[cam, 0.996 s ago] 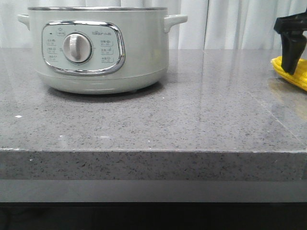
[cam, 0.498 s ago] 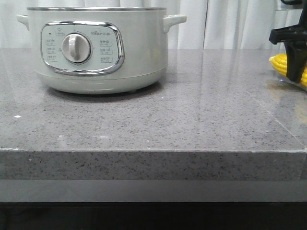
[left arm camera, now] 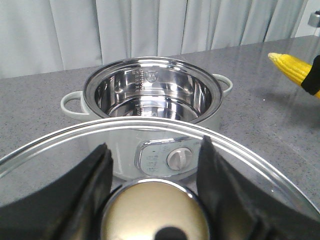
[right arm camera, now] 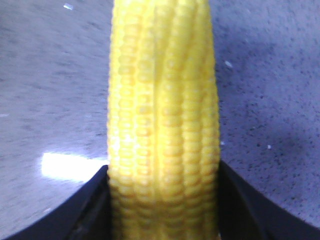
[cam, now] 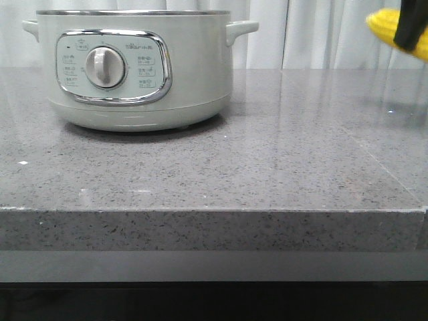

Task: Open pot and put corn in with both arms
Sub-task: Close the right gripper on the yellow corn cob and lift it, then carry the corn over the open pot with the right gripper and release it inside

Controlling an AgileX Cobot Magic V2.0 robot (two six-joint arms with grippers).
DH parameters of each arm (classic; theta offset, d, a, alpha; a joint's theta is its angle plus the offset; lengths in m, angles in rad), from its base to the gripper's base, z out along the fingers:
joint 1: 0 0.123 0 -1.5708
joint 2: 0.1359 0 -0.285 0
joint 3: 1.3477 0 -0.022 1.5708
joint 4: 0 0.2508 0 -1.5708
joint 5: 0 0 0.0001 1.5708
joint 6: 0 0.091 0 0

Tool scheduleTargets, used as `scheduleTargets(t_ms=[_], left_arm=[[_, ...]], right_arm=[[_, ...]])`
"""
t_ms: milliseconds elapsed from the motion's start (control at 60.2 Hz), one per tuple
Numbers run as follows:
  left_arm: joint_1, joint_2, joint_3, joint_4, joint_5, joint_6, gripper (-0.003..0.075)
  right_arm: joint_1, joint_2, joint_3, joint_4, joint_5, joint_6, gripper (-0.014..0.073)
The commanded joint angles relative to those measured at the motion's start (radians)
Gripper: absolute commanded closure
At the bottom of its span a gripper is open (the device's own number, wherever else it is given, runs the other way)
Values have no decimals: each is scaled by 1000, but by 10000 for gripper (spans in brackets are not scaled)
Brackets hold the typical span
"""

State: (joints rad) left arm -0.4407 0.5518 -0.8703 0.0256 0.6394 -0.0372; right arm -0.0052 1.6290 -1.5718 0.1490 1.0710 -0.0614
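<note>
Corn (cam: 386, 25) is up in the air at the far right edge of the front view, long axis roughly level w/ a slight tilt, the visible tip pointing toward the pot side and a bit up; the other end runs out of frame. In the right wrist view the cob (right arm camera: 164, 125) runs lengthwise straight out from betw. the fingers, kernel rows along that same axis.

Surface (cam: 267, 167) is grey speckled stone w/ a thick front edge, glossy enough to reflect light. Behind it hang pale pleated curtains (cam: 314, 33).

Pot (cam: 134, 67) sits at the back left of the surface, dial and control panel facing the front camera, open at the top; left wrist view shows its bare shiny steel inside (left arm camera: 152, 97).

Right hand (cam: 409, 30) is clamped across the cob, black fingers (right arm camera: 240, 210) pressed on either side of it; corn is well apart from the pot and clear of the surface.

Left hand (left arm camera: 155, 200) grips the round metal knob (left arm camera: 155, 212) of a glass lid (left arm camera: 65, 145), one finger on each side, lid held on the near side of the pot and apart from its rim.
</note>
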Motion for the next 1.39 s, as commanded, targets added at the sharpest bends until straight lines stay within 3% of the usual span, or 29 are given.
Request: scheduleTargets(t_ms=[0, 199, 415, 714, 1096, 1378], left_arm=[[-8, -1, -39, -3, -135, -5, 483], [-8, -1, -39, -3, -135, -5, 483], [-8, -1, -39, -3, -135, -5, 483], [-8, -1, -39, -3, -135, -5, 483], [-8, -1, -39, -3, -135, -5, 483], [-8, -1, -39, -3, -135, -5, 483]], right_arm=[[10, -104, -32, 64, -23, -43, 284], [98, -201, -32, 109, -25, -99, 284], [269, -242, -44, 141, -96, -135, 284], [476, -103, -211, 138, -129, -138, 284], [538, 177, -531, 138, -126, -138, 284], [559, 329, -651, 107, -133, -138, 284]])
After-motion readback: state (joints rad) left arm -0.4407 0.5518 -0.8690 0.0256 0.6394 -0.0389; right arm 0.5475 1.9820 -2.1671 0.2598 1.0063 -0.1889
